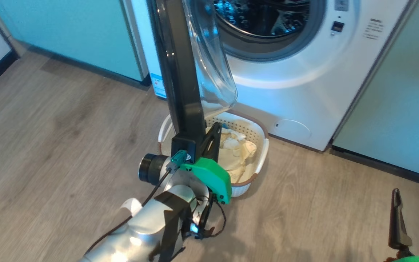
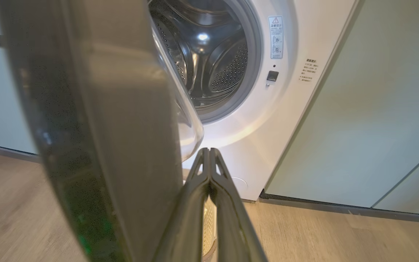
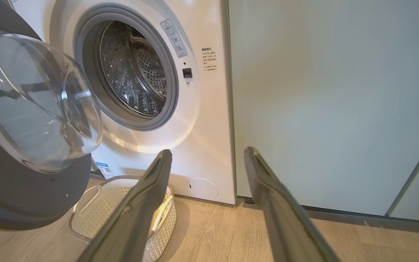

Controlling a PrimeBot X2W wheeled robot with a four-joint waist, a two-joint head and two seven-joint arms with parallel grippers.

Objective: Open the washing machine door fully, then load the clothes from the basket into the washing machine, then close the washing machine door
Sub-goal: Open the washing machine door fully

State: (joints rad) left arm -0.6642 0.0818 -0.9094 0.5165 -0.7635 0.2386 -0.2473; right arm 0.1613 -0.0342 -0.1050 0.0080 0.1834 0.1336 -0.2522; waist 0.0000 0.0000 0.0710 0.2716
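Note:
The white washing machine (image 1: 304,91) stands at the top of the head view, its steel drum (image 2: 209,62) bare. The washing machine door (image 1: 180,72) is swung out towards me, black rim edge-on, clear glass dome (image 1: 213,65) facing the drum. Below it sits the cream basket (image 1: 260,145) holding pale yellow clothes (image 1: 235,153). My left gripper (image 1: 216,127) is shut with nothing in it, just right of the rim's lower end, over the basket; contact with the door is unclear. My right gripper (image 1: 412,193) is open, low at the right. In the right wrist view, that gripper (image 3: 207,153) points at the machine's lower front.
Pale green cabinet panels (image 1: 395,120) flank the machine on both sides, with a dark plinth along the floor. A round white flap (image 1: 291,129) sits low on the washer. Wooden floor (image 1: 49,145) spreads left and in front of the basket.

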